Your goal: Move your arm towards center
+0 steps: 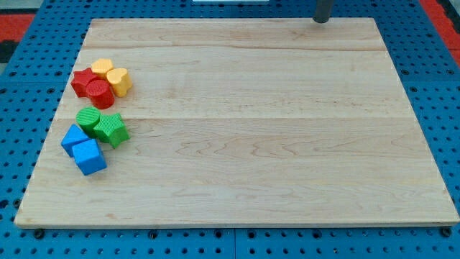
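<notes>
My tip (320, 21) is at the view's top, right of the middle, at the far edge of the wooden board (244, 144). It is far from every block. All the blocks sit in a cluster at the view's left. A yellow block (102, 68) and a second yellow block (120, 80) lie next to a red star-shaped block (83, 81) and a red cylinder (99, 93). Below them are a green cylinder (88, 119) and a green star-shaped block (111, 129). Lowest are a blue block (72, 137) and a blue cube (89, 156).
The board lies on a blue perforated surface (431, 86). A red area (21, 14) shows at the view's top left corner.
</notes>
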### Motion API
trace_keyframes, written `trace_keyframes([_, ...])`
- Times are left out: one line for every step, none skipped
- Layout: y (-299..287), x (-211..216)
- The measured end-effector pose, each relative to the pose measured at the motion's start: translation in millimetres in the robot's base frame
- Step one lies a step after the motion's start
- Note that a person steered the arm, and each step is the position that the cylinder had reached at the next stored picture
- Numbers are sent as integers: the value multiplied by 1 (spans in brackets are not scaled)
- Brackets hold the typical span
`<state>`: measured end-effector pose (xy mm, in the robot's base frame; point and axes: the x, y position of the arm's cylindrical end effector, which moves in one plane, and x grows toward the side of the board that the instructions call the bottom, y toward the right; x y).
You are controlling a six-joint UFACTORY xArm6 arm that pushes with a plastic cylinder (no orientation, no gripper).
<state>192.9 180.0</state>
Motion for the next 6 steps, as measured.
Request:
trace_keyframes([8,1])
trace_keyframes([23,1])
trace_keyframes([18,8])
trace_keyframes([-39,8])
trace_keyframes([-87,43])
trace_keyframes([-133,84])
